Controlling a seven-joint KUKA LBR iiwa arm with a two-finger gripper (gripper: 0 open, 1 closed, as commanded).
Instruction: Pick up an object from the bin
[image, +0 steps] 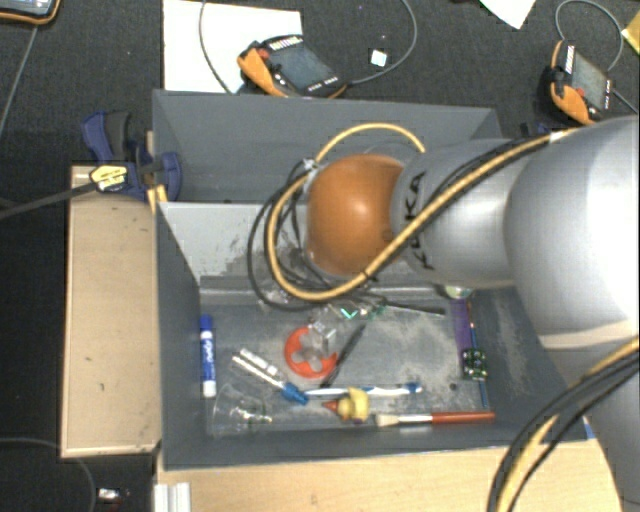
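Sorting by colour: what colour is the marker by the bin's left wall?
The marker is blue, in the camera view.

One camera sits above the gripper (322, 348), tilted slightly sideways, looking down close on the grey bin (180, 320) around it; the arm (520, 220) enters from its right.

A robotics lab: a silver arm (520, 220) over a grey metal bin (180, 330), orange-cased handheld devices (290, 68) lying beside it.

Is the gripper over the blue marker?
No, the gripper sits over the back part of the bin, while the blue marker lies apart by the left wall.
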